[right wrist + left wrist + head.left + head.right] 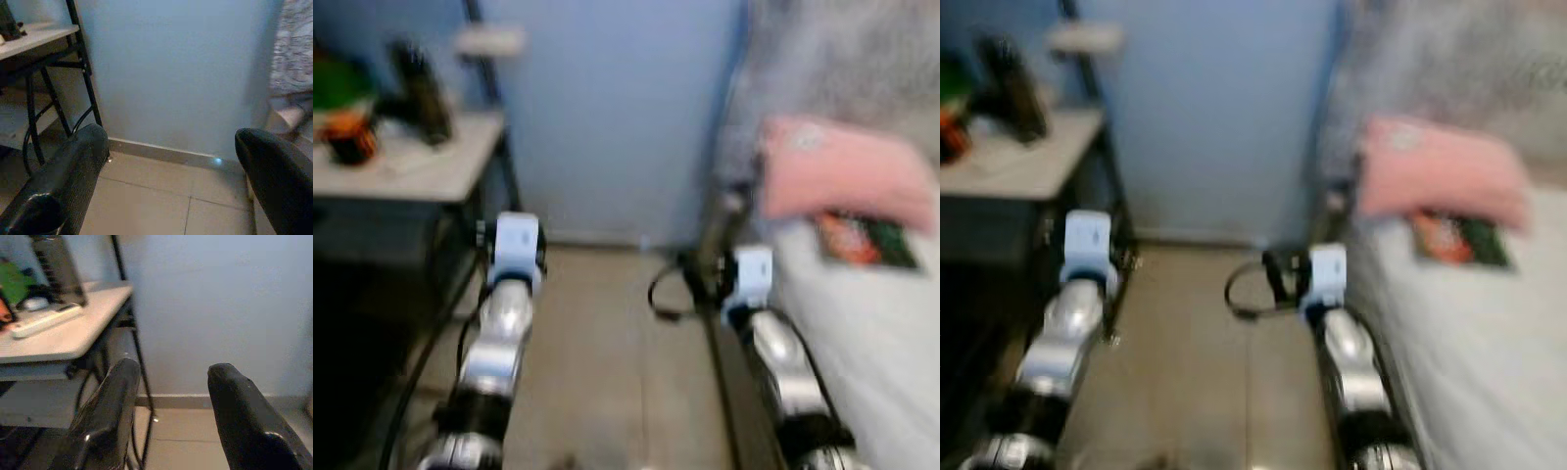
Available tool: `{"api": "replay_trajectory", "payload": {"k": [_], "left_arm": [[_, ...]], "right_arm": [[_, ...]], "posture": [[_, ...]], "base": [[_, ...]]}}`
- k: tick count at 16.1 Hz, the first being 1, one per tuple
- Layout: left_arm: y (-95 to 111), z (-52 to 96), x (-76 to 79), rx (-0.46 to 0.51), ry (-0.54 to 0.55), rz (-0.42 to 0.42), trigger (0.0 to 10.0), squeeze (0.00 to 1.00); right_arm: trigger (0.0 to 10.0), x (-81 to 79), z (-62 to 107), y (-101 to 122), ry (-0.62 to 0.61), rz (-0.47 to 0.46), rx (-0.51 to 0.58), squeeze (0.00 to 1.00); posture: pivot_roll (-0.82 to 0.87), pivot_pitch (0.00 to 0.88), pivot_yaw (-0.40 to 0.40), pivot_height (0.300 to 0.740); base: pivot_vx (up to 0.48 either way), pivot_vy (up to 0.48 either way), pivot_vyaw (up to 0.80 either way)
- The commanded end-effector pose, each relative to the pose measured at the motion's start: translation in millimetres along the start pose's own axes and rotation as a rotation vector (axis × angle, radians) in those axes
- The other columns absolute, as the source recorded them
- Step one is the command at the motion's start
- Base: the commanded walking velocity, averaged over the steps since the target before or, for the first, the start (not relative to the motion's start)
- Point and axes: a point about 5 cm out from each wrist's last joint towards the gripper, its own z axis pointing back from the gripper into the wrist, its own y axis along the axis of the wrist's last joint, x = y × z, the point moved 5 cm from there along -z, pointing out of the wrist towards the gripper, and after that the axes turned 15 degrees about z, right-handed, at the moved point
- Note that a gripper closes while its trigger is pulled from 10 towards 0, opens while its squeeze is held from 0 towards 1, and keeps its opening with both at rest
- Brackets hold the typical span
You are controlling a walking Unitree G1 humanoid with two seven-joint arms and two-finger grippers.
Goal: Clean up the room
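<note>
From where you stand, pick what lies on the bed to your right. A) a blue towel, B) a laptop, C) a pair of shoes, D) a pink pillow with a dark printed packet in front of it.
D: on the white bed lies a pink pillow, and a dark packet with red and green print lies just in front of it.

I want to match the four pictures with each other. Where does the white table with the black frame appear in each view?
Left eye view: the white table is at the upper left, blurred.
Right eye view: it is at the upper left edge.
Left wrist view: its top is seen close up, next to the wall.
Right wrist view: its top edge and black legs are farther off.
Shared landmark: the blue wall beside the table.
</note>
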Motion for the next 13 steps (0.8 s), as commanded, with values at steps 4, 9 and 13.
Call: {"api": "replay_trajectory", "payload": {"k": [4,9,13], "left_arm": [[12.3,-8.5,10.1,0.055,-0.126,0.044,10.0,0.00],[15.7,-8.7,9.8,0.079,-0.177,0.088,10.0,0.00],[12.5,-5.4,13.7,0.088,-0.219,0.088,10.0,0.00]], "right_arm": [[10.0,28.5,6.7,-0.1,-0.148,-0.008,0.001,0.05],[10.0,22.0,11.5,-8.7,-0.154,-0.013,-0.024,0.05],[10.0,20.4,9.7,-7.7,-0.138,0.000,-0.024,0.06]], "posture": [[0.10,0.000,-0.036,0.740],[0.10,0.000,-0.039,0.740],[0.11,0.000,-0.049,0.740]], "base": [[0.480,0.000,0.00],[0.480,0.000,0.00],[0.480,0.000,0.00]]}}
